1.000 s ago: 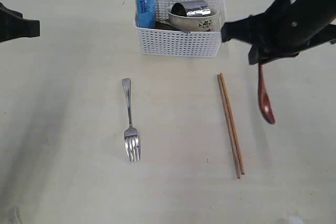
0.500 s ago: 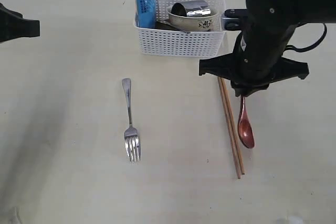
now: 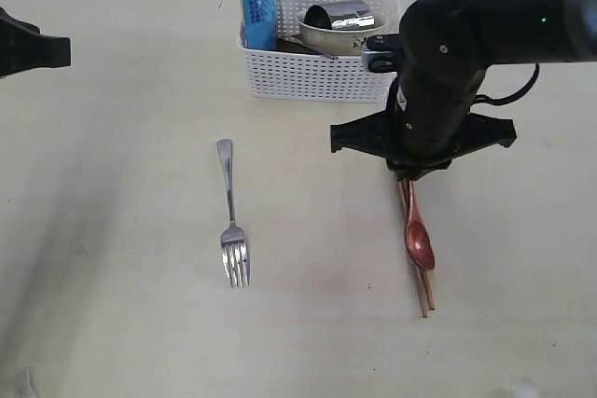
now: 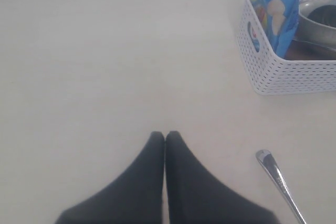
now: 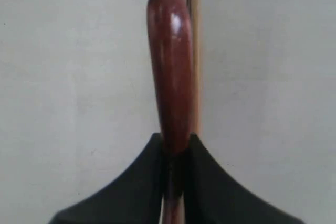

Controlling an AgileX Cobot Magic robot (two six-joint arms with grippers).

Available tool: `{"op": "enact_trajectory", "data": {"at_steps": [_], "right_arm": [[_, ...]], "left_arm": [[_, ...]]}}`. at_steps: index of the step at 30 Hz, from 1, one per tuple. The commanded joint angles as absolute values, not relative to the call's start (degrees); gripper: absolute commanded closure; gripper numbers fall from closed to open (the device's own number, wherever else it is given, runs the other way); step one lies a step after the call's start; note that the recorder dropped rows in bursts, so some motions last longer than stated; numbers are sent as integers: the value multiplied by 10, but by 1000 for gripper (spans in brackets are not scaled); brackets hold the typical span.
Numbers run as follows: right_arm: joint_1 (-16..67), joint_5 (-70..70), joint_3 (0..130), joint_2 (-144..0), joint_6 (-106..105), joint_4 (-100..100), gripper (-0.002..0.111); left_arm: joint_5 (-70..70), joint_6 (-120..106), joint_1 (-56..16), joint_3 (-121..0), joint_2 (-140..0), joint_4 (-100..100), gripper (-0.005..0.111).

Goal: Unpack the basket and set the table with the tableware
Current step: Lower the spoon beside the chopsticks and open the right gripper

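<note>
From the exterior view, the job looks under halfway done. A steel fork (image 3: 231, 221) lies alone on the pale table (image 3: 121, 230), left of the middle, tines toward the near edge. A pair of brown chopsticks (image 3: 422, 291) lies right of the middle, running the same way. The right gripper (image 3: 409, 177) hangs low over their far ends, clamped on the handle of a red-brown spoon (image 3: 418, 240). Its bowl end points at the near edge and sits over the chopsticks; I cannot tell whether it touches them. The white lattice basket (image 3: 317, 76) stands by the far edge, and the floral bowl (image 3: 359, 41) with the steel mug (image 3: 343, 16) lying in it are yet to come out. A blue snack packet (image 3: 258, 8) stands in its left end. I cannot make out a plate or knife for sure. The left gripper (image 3: 56, 48) is out by the left edge, well apart from everything.

In the left wrist view, the left gripper (image 4: 165, 137) has its jaws pressed together on nothing, above bare table. The basket (image 4: 283, 72), packet (image 4: 273, 9) and the fork's handle end (image 4: 275, 174) show off to one side.

In the right wrist view, the right gripper's (image 5: 176, 145) jaws pinch the spoon (image 5: 170, 66). It is glossy, dark reddish wood, smooth and rounded, lined up right beside the chopsticks (image 5: 195, 51).
</note>
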State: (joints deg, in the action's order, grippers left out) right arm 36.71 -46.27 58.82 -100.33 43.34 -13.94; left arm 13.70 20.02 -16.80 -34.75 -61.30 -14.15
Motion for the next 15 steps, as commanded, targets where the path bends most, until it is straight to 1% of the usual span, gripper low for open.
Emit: {"op": "enact_trajectory", "data": {"at_steps": [1, 8, 15], "right_arm": [[367, -512, 586, -1005, 499, -215, 109], [367, -504, 586, -1071, 509, -233, 109], [366, -500, 586, -1089, 523, -257, 109]], "left_arm": [[140, 206, -172, -344, -613, -136, 107], [141, 206, -172, -344, -613, -136, 107], [141, 206, -172, -344, -613, -136, 107]]}}
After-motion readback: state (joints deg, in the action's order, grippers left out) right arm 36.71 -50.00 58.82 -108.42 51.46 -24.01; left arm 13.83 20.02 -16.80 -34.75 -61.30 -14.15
